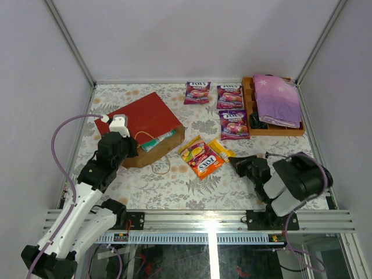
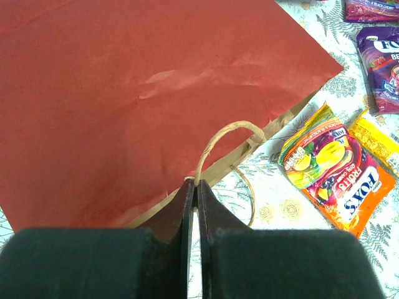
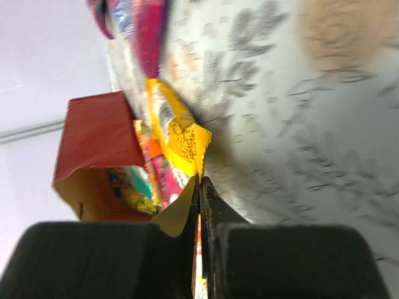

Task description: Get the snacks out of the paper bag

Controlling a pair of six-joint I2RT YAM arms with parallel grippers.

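The paper bag (image 1: 145, 116) lies flat near the left edge of the table (image 1: 174, 189), with its mouth turned to the middle. The left gripper (image 2: 192, 190) has its jaws pressed together at the mouth edge, beside the cord handle (image 2: 218, 140); it probably pinches the kraft paper there. The right gripper (image 3: 200, 185) is closed on a corner of the yellow pouch (image 1: 222, 149). An orange pouch (image 1: 208, 165) lies between it and the bag. Three purple pouches (image 1: 229, 96) lie toward the far edge, beside the wooden tray (image 1: 279, 132) in the far right corner, which holds a purple cloth (image 1: 278, 99). The right wrist view looks into the bag's mouth, where a colourful pouch (image 3: 134, 187) lies inside. The top view shows only the end of it.
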